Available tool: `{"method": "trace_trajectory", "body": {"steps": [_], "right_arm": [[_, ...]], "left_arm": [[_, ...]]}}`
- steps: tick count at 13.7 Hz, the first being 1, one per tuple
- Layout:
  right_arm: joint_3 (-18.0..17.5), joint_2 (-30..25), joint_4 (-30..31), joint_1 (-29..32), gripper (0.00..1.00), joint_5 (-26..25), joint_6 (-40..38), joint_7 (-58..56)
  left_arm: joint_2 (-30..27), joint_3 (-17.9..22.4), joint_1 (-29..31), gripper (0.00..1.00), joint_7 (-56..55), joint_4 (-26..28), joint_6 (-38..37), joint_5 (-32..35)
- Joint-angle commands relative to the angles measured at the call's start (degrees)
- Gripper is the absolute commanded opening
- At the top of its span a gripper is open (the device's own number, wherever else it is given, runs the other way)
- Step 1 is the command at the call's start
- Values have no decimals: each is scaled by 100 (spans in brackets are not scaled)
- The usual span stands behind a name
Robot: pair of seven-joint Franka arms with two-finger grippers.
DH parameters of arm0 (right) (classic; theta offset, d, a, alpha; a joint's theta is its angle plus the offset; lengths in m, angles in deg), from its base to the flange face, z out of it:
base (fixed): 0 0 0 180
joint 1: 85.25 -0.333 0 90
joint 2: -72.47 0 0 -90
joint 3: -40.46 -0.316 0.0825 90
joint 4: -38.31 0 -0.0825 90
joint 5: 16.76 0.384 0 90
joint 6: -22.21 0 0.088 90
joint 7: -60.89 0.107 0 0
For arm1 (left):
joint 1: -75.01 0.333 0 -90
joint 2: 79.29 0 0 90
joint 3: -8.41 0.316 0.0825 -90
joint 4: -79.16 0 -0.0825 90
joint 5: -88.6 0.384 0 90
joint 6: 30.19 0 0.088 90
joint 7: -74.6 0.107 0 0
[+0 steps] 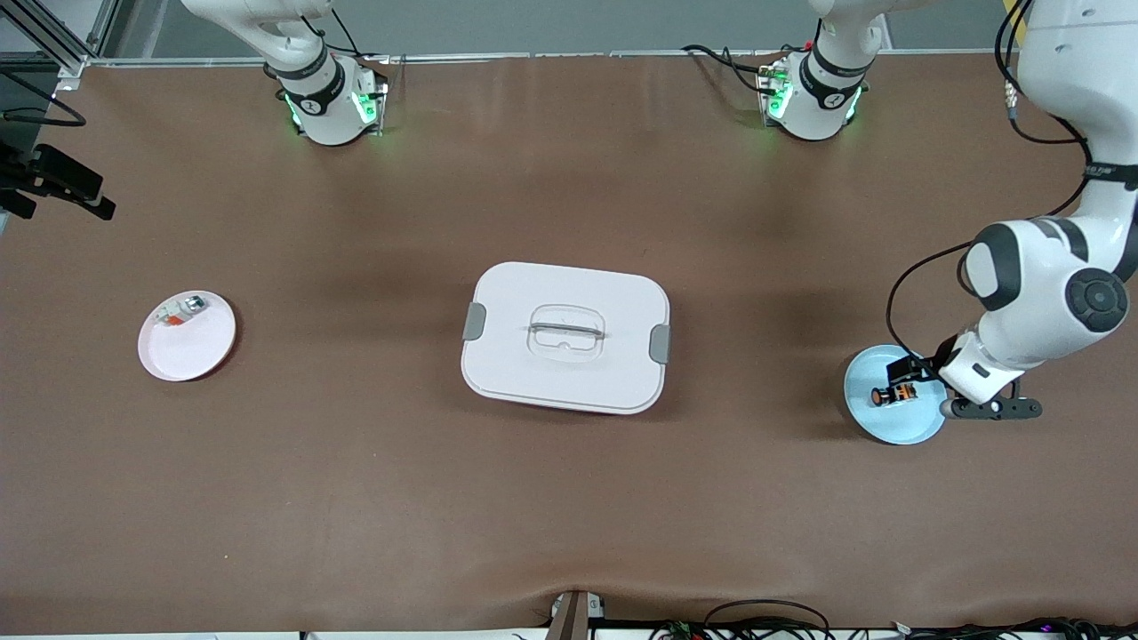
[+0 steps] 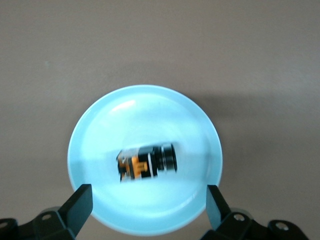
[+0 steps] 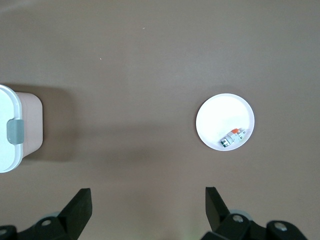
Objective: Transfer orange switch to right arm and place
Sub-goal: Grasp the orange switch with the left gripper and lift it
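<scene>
The orange switch (image 1: pixel 892 395) lies on its side in a light blue plate (image 1: pixel 876 428) at the left arm's end of the table. My left gripper (image 1: pixel 909 379) hangs low over that plate, open, with nothing between its fingers. In the left wrist view the orange switch (image 2: pixel 147 162) shows black with orange marks in the middle of the blue plate (image 2: pixel 145 112), and the left gripper (image 2: pixel 147 194) stands astride the plate's rim. The right arm's gripper shows in the front view. My right gripper (image 3: pixel 147 196) is open and empty, high over bare table.
A white lidded box (image 1: pixel 565 336) with grey clips sits mid-table, its end also showing as the white box (image 3: pixel 7 130). A white plate (image 1: pixel 200 356) at the right arm's end holds a small white-and-silver part (image 1: pixel 182 311); the right wrist view shows that plate (image 3: pixel 220 112) and part (image 3: pixel 233 137).
</scene>
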State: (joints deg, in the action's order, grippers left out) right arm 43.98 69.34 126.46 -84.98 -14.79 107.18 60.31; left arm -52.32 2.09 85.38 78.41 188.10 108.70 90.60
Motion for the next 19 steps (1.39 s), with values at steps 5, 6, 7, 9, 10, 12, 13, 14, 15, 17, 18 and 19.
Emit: {"method": "trace_trajectory", "body": {"steps": [5, 6, 7, 9, 10, 12, 13, 14, 15, 17, 18, 19], "right_arm": [[0, -100, 71, 166, 100, 75, 63, -56], [0, -100, 71, 175, 100, 75, 72, -56], [0, -100, 71, 166, 100, 75, 72, -56], [0, -91, 71, 166, 100, 66, 72, -56], [0, -91, 71, 166, 100, 66, 72, -56], [0, -91, 71, 157, 100, 66, 72, -56], [0, -100, 71, 157, 100, 66, 72, -56], [0, -91, 62, 157, 100, 66, 72, -56], [0, -100, 54, 157, 100, 58, 80, -56], [0, -91, 45, 148, 100, 49, 80, -56], [-9, -91, 36, 148, 100, 49, 98, -56], [-9, -91, 36, 140, 100, 40, 107, -56]], "left_arm": [[563, 17, 27, 100, -117, -39, 700, 72], [624, 17, 27, 100, -135, -57, 709, 63], [651, 17, 27, 100, -213, -66, 726, 63], [774, 17, 27, 96, -258, -66, 832, 63], [809, 17, 27, 95, -345, -74, 832, 63], [818, 17, 27, 85, -381, -66, 832, 72], [827, 17, 27, 71, -381, -66, 832, 72], [818, 17, 27, 45, -390, -74, 823, 72], [810, 8, 27, 19, -390, -92, 815, 72], [722, 8, 9, 0, -425, -101, 788, 72], [609, 8, 9, 0, -425, -92, 753, 72], [468, 0, 0, 0, -425, -92, 683, 72]]}}
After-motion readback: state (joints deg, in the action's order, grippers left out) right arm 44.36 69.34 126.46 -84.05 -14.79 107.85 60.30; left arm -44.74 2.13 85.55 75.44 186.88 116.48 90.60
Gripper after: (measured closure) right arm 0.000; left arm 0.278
